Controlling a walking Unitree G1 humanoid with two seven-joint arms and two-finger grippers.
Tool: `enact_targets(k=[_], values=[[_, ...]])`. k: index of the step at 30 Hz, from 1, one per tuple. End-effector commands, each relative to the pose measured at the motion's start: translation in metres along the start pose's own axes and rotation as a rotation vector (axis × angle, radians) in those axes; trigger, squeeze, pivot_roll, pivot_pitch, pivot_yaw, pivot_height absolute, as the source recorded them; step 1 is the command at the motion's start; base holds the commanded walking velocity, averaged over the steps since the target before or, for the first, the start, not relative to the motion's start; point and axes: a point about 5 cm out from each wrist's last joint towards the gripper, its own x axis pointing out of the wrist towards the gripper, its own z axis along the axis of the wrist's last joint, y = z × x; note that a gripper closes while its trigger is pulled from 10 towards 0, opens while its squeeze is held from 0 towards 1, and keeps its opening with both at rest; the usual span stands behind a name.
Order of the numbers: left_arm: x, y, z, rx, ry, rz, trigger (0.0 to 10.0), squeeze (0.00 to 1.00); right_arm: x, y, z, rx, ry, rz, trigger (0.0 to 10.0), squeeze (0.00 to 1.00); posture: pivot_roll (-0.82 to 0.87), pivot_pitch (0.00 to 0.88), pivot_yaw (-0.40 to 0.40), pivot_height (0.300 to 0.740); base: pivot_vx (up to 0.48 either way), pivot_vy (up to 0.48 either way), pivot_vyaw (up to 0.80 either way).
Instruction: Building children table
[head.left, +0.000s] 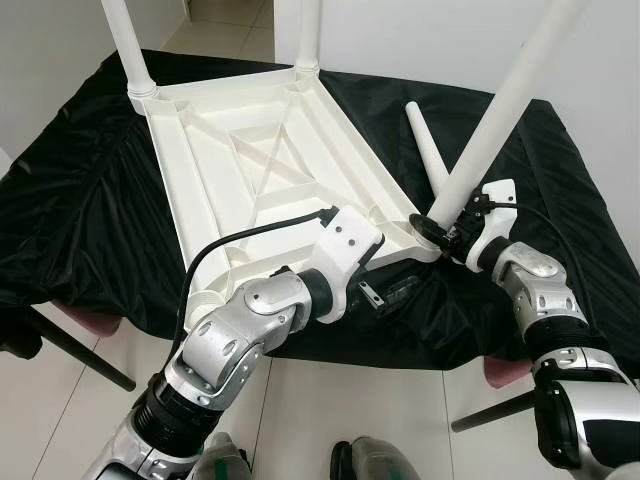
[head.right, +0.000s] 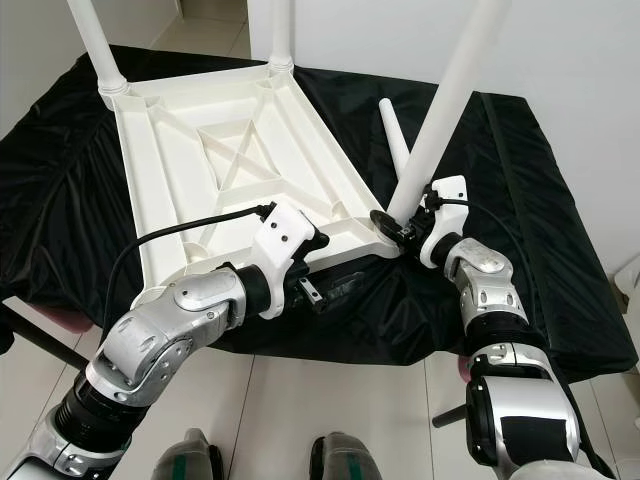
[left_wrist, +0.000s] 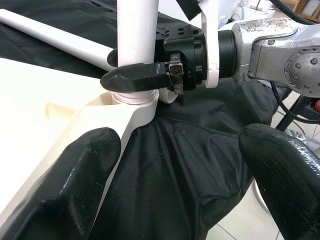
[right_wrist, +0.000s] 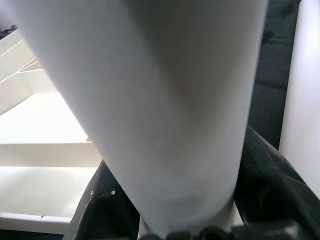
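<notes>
A white children's table top (head.left: 250, 170) lies upside down on a black cloth (head.left: 80, 200). Two white legs stand in its far corners (head.left: 125, 45) (head.left: 308, 35). A third leg (head.left: 500, 110) leans to the right in the near right corner socket. My right gripper (head.left: 435, 225) is shut on that leg's base, just above the socket. A loose leg (head.left: 428, 150) lies on the cloth behind it. My left gripper (left_wrist: 185, 165) is open at the table's near edge beside that corner, with one finger (left_wrist: 75, 185) against the white rim and only cloth between the fingers.
The cloth-covered surface drops off at its near edge (head.left: 400, 355) onto white tile floor. Dark slanted supports (head.left: 80, 350) (head.left: 490, 410) stick out below it on both sides. A white wall stands behind the far right.
</notes>
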Motion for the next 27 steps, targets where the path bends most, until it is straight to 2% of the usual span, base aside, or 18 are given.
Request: enact_targets(k=[1, 2, 3, 10, 11, 14, 16, 18, 22, 26, 27], values=[[-0.001, -0.003, -0.001, -0.003, 0.007, -0.035, 10.0, 0.00, -0.001, 0.002, -0.006, 0.001, 0.027, 0.020, 0.0, 0.00, -0.04, 0.039, -0.026, 0.740, 0.000, 0.000, 0.00], [-0.001, -0.003, -0.001, -0.003, 0.007, -0.035, 10.0, 0.00, -0.001, 0.002, -0.006, 0.001, 0.027, 0.020, 0.0, 0.00, -0.04, 0.039, -0.026, 0.740, 0.000, 0.000, 0.00], [-0.001, -0.003, -0.001, -0.003, 0.007, -0.037, 10.0, 0.00, -0.002, 0.001, -0.007, 0.000, 0.027, 0.012, 10.0, 0.00, -0.04, 0.039, -0.027, 0.740, 0.000, 0.000, 0.00], [-0.001, -0.005, -0.002, -0.009, 0.007, -0.040, 10.0, 0.00, -0.002, 0.003, -0.009, 0.024, 0.021, -0.027, 10.0, 0.00, -0.05, 0.046, -0.031, 0.740, 0.000, 0.000, 0.00], [-0.001, -0.006, -0.003, -0.016, 0.006, -0.041, 10.0, 0.00, 0.000, 0.015, -0.015, 0.066, 0.016, -0.085, 10.0, 0.00, -0.04, 0.044, -0.038, 0.740, 0.000, 0.000, 0.00], [-0.001, -0.007, -0.004, -0.018, 0.005, -0.041, 10.0, 0.00, 0.001, 0.021, -0.017, 0.082, 0.015, -0.102, 10.0, 0.00, -0.04, 0.044, -0.038, 0.740, 0.000, 0.000, 0.00], [-0.001, -0.008, -0.004, -0.022, 0.007, -0.046, 10.0, 0.00, 0.005, 0.041, -0.022, 0.116, 0.010, -0.117, 10.0, 0.00, -0.04, 0.043, -0.040, 0.740, 0.000, 0.000, 0.00], [-0.001, -0.008, -0.004, -0.022, 0.007, -0.046, 10.0, 0.00, 0.005, 0.041, -0.022, 0.116, 0.010, -0.117, 10.0, 0.00, -0.04, 0.043, -0.040, 0.740, 0.000, 0.000, 0.00], [-0.001, -0.008, -0.005, -0.022, 0.004, -0.043, 10.0, 0.00, 0.011, 0.066, -0.021, 0.176, -0.018, -0.158, 10.0, 0.00, -0.04, 0.037, -0.048, 0.740, 0.000, 0.000, 0.00], [-0.001, -0.007, -0.005, -0.022, 0.002, -0.040, 10.0, 0.00, 0.013, 0.070, -0.017, 0.194, -0.032, -0.201, 10.0, 0.00, -0.04, 0.034, -0.052, 0.740, 0.000, 0.000, 0.00], [-0.001, -0.007, -0.005, -0.022, 0.000, -0.038, 10.0, 0.00, 0.015, 0.073, -0.015, 0.214, -0.041, -0.269, 10.0, 0.00, -0.04, 0.033, -0.054, 0.740, 0.000, 0.000, 0.00]])
